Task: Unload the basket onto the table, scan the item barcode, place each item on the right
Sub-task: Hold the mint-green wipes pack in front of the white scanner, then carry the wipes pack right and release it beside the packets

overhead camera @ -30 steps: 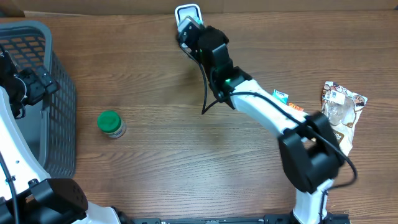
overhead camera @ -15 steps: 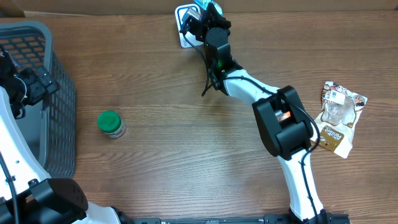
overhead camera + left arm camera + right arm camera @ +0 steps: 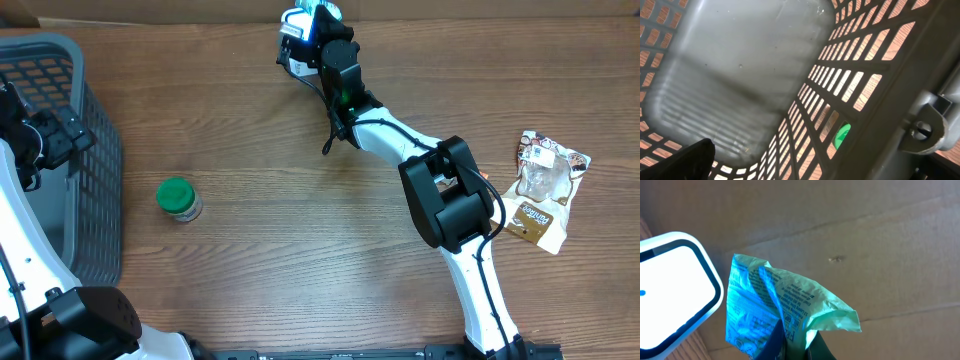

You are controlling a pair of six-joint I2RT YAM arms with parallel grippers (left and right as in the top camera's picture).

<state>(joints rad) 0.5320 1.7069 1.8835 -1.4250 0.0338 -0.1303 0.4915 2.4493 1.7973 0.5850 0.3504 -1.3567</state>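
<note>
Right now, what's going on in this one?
The right gripper, shut on a crinkled green packet, holds it up beside the white scanner at the far edge of the table, so the scan looks under way. The left gripper hangs open over the grey basket, holding nothing. A green-lidded jar and a brown snack bag lie on the table, untouched.

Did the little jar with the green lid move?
No. The jar sits in the same spot on the table, with the same gap between it and the basket as before.
</note>
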